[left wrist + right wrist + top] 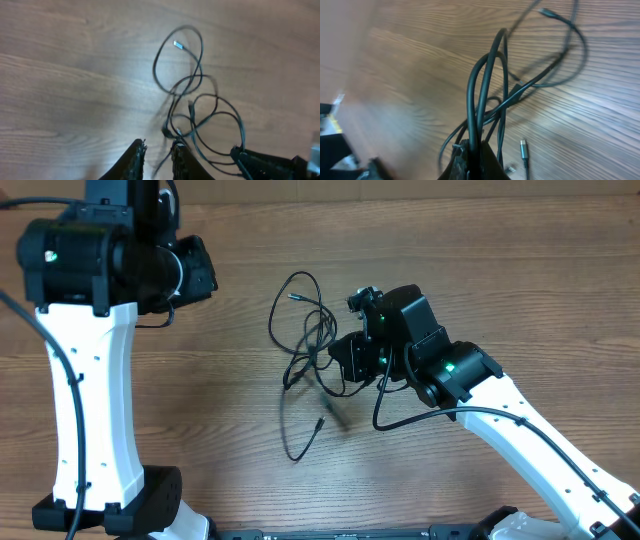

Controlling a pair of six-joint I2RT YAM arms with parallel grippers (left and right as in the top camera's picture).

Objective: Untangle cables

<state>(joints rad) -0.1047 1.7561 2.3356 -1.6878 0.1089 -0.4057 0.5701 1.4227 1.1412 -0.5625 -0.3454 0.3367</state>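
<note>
**Right arm pinching the tangle, left arm off to the side**

Left gripper (157,161) is hanging over the bare table (240,240), well apart from the cables in the overhead view. Its fingers (136,161) are standing slightly parted, with wood grain showing in the gap and nothing gripped.

The cables (305,330) are lying mid-table as one loose tangle of thin black loops. A silvery plug (177,45) is sitting inside the far loop, and one free end (318,423) is trailing toward the robot's side.

Right gripper (470,161) is biting on the tangle's right side — jaws pressed together on a couple of strands, which are arching up out of the grip. A second plug (523,148) is lying on the wood just beside it.
</note>
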